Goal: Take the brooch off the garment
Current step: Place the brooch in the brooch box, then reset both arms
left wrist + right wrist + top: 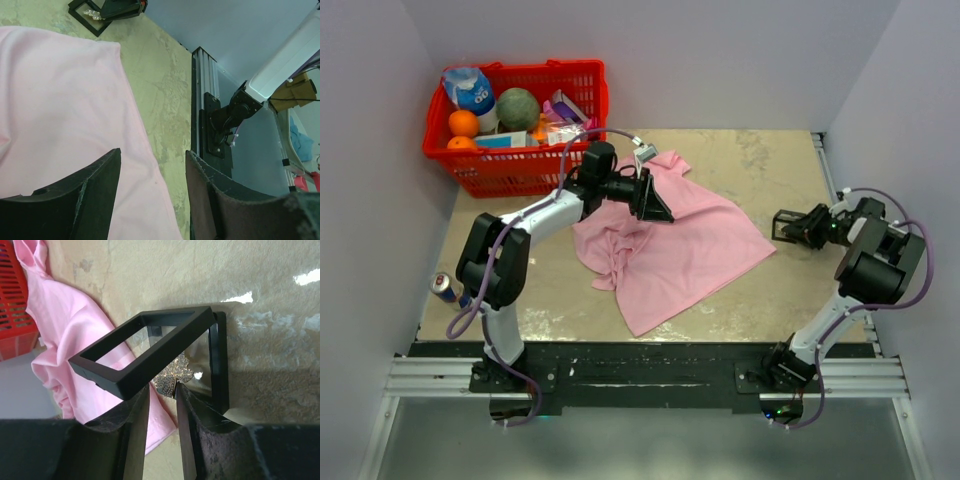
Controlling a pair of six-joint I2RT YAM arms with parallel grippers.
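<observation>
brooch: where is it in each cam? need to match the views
Right wrist: brooch at centre, just past the right hand's fingertips, between the black frame's two halves.
Left wrist: top-left corner, a pale glint inside the frame.
Top external: too small to make out; the frame sits right of centre, just off the pink shirt's corner.
Shared landmark: the black frame.

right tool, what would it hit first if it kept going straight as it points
Likely the brooch, just off the tips of the right tool, inside the black frame case; whether they touch is unclear.
</observation>
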